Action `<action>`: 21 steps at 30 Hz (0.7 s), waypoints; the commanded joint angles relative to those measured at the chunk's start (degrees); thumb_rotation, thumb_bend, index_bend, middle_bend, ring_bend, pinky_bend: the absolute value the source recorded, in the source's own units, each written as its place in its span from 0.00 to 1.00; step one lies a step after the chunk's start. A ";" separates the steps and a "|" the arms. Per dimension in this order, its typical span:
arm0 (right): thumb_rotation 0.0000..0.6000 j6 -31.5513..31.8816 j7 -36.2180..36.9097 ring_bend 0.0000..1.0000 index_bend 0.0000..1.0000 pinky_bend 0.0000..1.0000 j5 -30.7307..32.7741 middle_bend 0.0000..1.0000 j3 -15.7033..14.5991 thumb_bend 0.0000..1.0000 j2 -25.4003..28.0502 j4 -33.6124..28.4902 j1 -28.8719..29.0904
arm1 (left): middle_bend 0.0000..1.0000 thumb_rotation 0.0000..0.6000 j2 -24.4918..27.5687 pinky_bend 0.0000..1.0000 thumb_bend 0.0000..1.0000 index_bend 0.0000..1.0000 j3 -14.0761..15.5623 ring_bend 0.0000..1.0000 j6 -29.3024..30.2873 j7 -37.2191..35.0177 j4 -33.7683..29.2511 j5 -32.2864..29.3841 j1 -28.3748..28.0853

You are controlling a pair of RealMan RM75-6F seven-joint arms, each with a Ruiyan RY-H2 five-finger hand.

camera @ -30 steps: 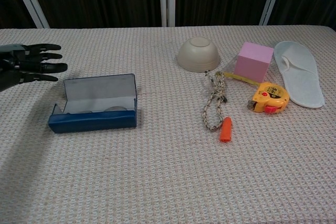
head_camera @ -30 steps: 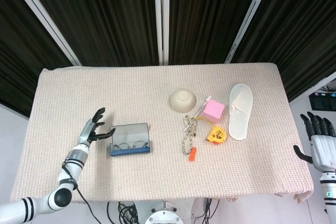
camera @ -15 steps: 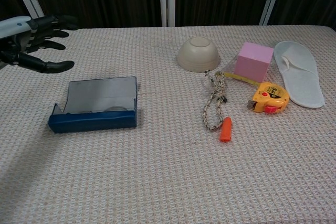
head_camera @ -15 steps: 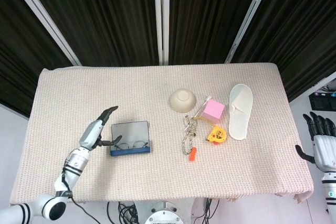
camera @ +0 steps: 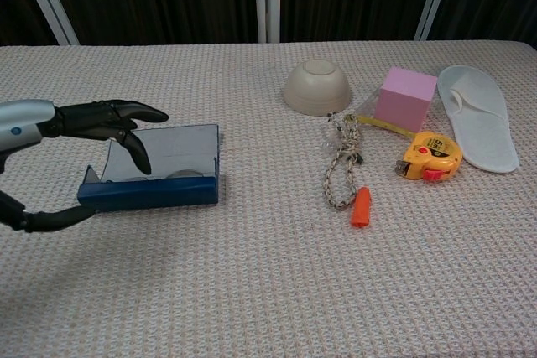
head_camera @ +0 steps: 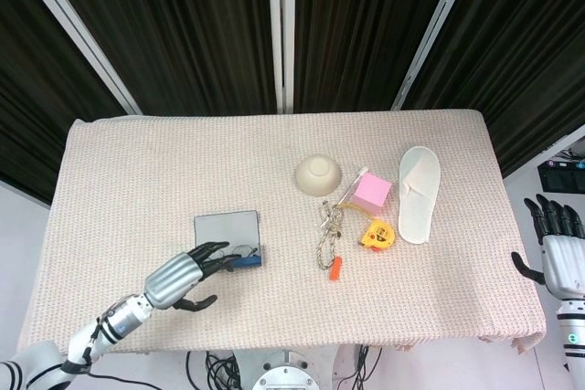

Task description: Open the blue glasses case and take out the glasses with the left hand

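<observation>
Overhead, glasses [head_camera: 239, 250] visible in open blue case [head_camera: 228, 228]; left hand [head_camera: 186, 272] fingers spread.

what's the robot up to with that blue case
The blue glasses case already lies open on the table, lid up, with the glasses inside. The left hand is open, reaching in from the near side, its fingers over the case; it holds nothing, so the glasses are not yet out. The right hand hangs open off the table's right edge, away from the bowl, rope, tape measure, pink block and slipper.
</observation>
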 commanded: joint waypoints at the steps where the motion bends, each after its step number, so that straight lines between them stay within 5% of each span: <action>1: 1.00 -0.03 0.03 0.00 0.00 0.00 0.04 0.00 -0.02 0.23 0.00 0.02 -0.02 | 0.29 1.00 -1.71 0.12 0.43 0.03 0.34 0.00 -1.14 1.59 1.26 0.12 -1.33; 15: 1.00 -0.73 1.26 0.00 0.00 0.00 0.48 0.00 0.00 0.23 -0.03 1.00 0.03 | 0.26 1.00 -7.56 0.13 0.45 0.02 -0.08 0.00 -6.88 7.72 5.17 -1.33 -5.24; 21: 1.00 -0.92 1.92 0.00 0.00 0.00 0.53 0.00 -0.05 0.23 -0.08 1.48 -0.02 | 0.24 1.00 -7.89 0.12 0.53 0.02 -0.81 0.00 -8.67 10.67 4.19 -4.18 -5.60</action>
